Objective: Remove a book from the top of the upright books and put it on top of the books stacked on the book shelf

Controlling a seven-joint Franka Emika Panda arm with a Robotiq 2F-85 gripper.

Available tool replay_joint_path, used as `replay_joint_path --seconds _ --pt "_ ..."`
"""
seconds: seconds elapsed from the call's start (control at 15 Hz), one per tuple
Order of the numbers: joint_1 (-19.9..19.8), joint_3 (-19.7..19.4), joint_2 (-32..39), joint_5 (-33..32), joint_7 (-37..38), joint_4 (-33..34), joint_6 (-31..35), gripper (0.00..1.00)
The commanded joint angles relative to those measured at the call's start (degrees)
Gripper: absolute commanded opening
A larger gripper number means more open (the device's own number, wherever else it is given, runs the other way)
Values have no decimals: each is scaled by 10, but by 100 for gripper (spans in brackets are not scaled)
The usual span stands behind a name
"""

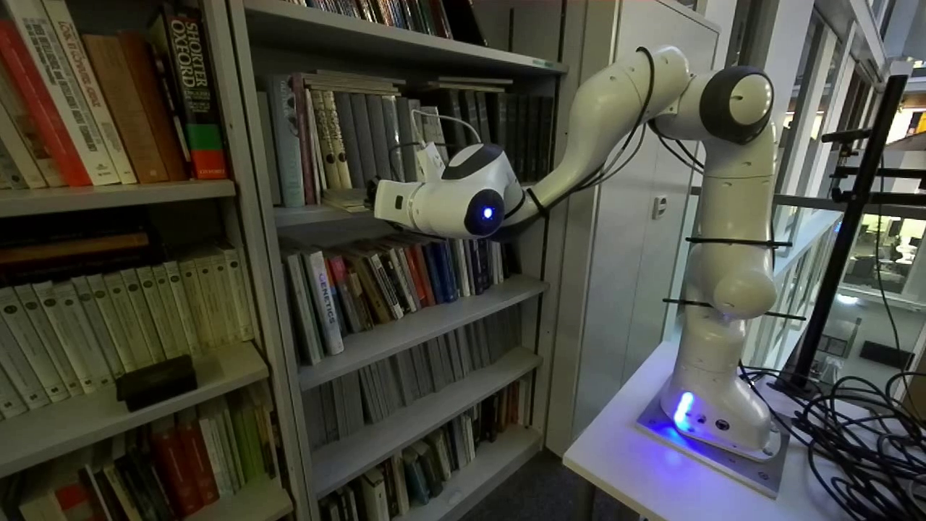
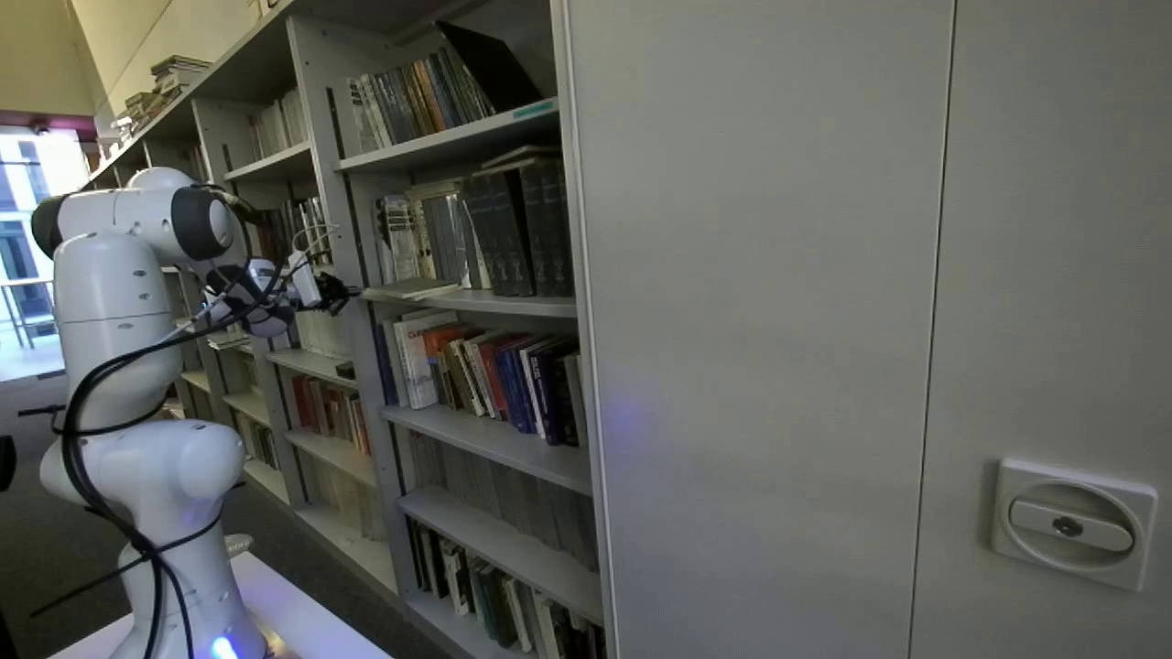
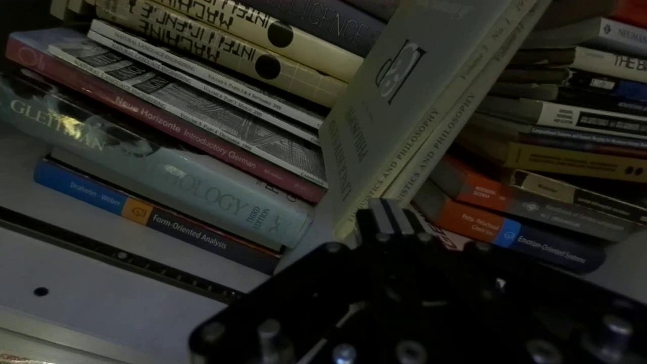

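The grey book shelf holds rows of upright books and shows in both exterior views. Thin books lie flat on top of the upright books, and more lie over the dark volumes. A low stack of pale books, spines reading "Linguistics and Philosophy", lies flat on the same board in front of the upright books; it also shows in both exterior views. My gripper is shut and empty. Its tips are at the near end of that stack; contact cannot be told.
A paler unit with big red and cream volumes stands beside the shelf, a black box on one board. A grey cabinet adjoins the other side. The arm stands on a white table with coiled black cables.
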Motion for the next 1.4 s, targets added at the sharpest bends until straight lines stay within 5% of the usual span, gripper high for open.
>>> replay_joint_path --seconds 0.0,1.33 --pt "-6 -8 -6 -7 1 -4 5 0" --pt "-11 -26 11 -3 -2 -6 -1 0"
